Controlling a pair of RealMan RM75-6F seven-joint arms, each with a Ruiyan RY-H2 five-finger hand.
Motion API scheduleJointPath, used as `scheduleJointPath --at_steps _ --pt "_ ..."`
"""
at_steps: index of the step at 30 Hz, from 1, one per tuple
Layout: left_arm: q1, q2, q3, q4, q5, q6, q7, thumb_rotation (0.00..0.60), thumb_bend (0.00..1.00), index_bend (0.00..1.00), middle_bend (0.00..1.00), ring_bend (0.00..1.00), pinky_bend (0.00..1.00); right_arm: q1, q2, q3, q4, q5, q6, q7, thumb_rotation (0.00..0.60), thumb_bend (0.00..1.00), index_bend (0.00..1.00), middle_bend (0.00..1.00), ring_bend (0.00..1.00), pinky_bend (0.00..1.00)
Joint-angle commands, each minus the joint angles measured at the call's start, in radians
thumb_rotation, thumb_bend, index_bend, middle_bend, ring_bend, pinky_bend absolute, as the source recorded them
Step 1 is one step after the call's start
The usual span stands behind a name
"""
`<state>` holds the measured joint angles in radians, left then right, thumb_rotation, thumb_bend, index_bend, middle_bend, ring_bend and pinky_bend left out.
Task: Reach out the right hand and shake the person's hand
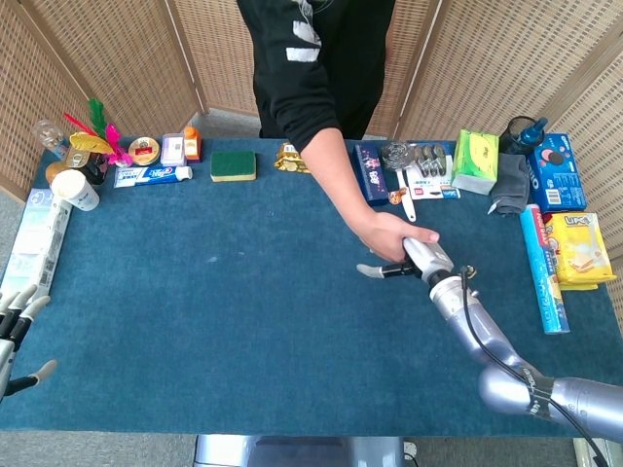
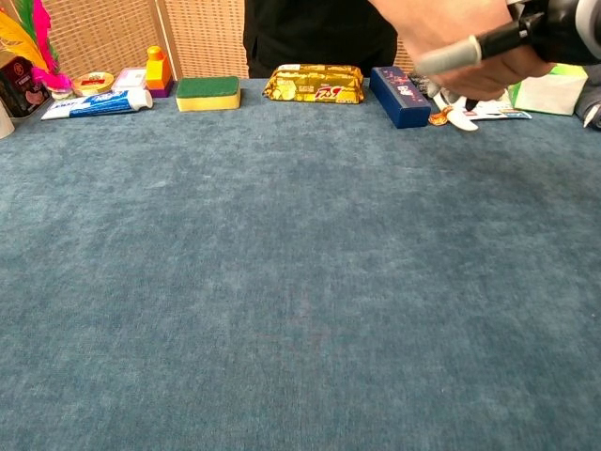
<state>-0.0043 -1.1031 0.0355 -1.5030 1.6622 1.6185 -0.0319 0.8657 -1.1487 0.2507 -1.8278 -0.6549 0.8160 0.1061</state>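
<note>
A person in a black top stands behind the table, one arm stretched across it. The person's hand [image 1: 383, 236] is wrapped around my right hand [image 1: 414, 259] above the blue cloth at centre right. My right hand is half open and holds nothing, one finger sticking out to the left. In the chest view the person's hand [image 2: 451, 28] and my right hand [image 2: 526, 33] meet at the top right, high over the table. My left hand [image 1: 18, 321] hovers at the table's left edge, fingers apart, holding nothing.
Along the far edge lie a toothpaste tube [image 1: 153, 175], a green-yellow sponge [image 1: 234, 165], a gold snack pack [image 2: 315, 84] and a dark blue box [image 2: 399, 97]. Snack boxes [image 1: 574, 248] and a blue tube [image 1: 540, 268] line the right edge. A white cup [image 1: 75, 190] stands far left.
</note>
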Motion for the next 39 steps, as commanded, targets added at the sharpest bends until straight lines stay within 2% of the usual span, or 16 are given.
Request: scheduleJointPath --at_steps 1,3,9,13,17,33,34,35,36,39 --pt "0.000 0.000 0.000 0.000 0.000 -0.001 0.001 0.600 0.03 0.07 0.00 0.00 0.00 -0.003 0.003 0.002 -0.001 0.004 -0.007 -0.002 0.504 0.19 0.40 0.49 0.49 0.62" --pt "0.000 0.000 0.000 -0.001 -0.001 -0.002 0.001 0.600 0.03 0.07 0.00 0.00 0.00 -0.007 0.006 0.008 -0.003 0.007 -0.017 0.008 0.534 0.21 0.41 0.50 0.50 0.63" --pt "0.000 0.000 0.002 -0.001 0.001 -0.002 0.001 0.600 0.03 0.07 0.00 0.00 0.00 -0.014 0.014 0.016 -0.002 0.016 -0.038 0.021 0.536 0.21 0.45 0.56 0.53 0.63" --pt "0.000 0.000 0.002 -0.001 0.001 -0.001 0.001 0.600 0.03 0.07 0.00 0.00 0.00 -0.013 0.016 0.017 -0.002 0.027 -0.045 0.019 0.597 0.23 0.49 0.60 0.54 0.63" --pt "0.000 0.000 0.002 -0.001 0.001 0.000 0.001 0.600 0.03 0.07 0.00 0.00 0.00 -0.010 0.017 0.019 -0.003 0.042 -0.048 0.014 0.600 0.27 0.51 0.61 0.54 0.63" --pt "0.000 0.001 0.004 -0.002 0.003 -0.003 -0.001 0.600 0.04 0.07 0.00 0.00 0.00 -0.006 0.025 0.017 -0.010 0.071 -0.056 -0.005 0.600 0.28 0.53 0.61 0.53 0.63" --pt "0.000 0.001 0.004 -0.002 0.002 -0.002 -0.001 0.600 0.03 0.07 0.00 0.00 0.00 -0.007 0.026 0.019 -0.011 0.069 -0.059 -0.002 0.600 0.27 0.51 0.59 0.51 0.62" --pt "0.000 0.001 0.003 -0.002 0.002 -0.002 -0.001 0.600 0.03 0.07 0.00 0.00 0.00 -0.009 0.027 0.020 -0.011 0.065 -0.063 0.001 0.600 0.24 0.45 0.52 0.46 0.59" --pt "0.000 0.001 0.003 -0.002 0.002 -0.003 -0.001 0.600 0.03 0.07 0.00 0.00 0.00 -0.013 0.029 0.022 -0.013 0.057 -0.070 0.008 0.600 0.20 0.37 0.43 0.37 0.54" --pt "0.000 0.001 0.004 -0.001 0.002 -0.003 0.000 0.600 0.03 0.07 0.00 0.00 0.00 -0.035 0.047 0.040 -0.014 0.019 -0.121 0.063 0.577 0.07 0.22 0.19 0.14 0.37"
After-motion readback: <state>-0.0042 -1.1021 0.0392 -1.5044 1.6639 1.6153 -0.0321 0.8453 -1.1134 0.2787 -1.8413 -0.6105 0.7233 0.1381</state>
